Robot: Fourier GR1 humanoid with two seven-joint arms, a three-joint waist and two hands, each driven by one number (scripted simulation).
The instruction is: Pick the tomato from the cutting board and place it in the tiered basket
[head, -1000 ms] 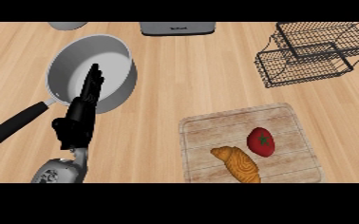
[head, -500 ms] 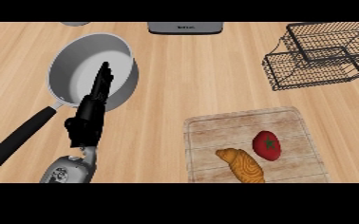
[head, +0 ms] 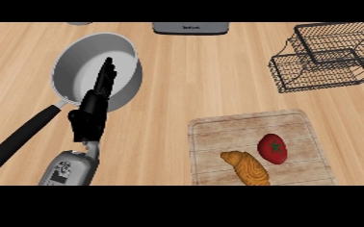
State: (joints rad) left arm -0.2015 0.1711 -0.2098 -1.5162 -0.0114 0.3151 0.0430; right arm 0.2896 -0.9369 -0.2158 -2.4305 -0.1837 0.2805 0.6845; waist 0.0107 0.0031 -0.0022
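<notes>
Tomato [head: 273, 148] lying on the cutting board [head: 213, 134] at near right, just beside a croissant [head: 247, 168], my left hand [head: 91, 111] hovering at left, fingers straight, reaching over a grey pan [head: 74, 72], tiered basket [head: 318, 57] standing far right.

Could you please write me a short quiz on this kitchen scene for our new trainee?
1. True or false: the tomato already lies in the tiered basket.
2. What lies beside the tomato on the cutting board? A) croissant B) banana C) cup
3. Fill in: the ___ robot hand shows open, fingers straight, overlapping the pan.
Key: 1 false; 2 A; 3 left.
</notes>
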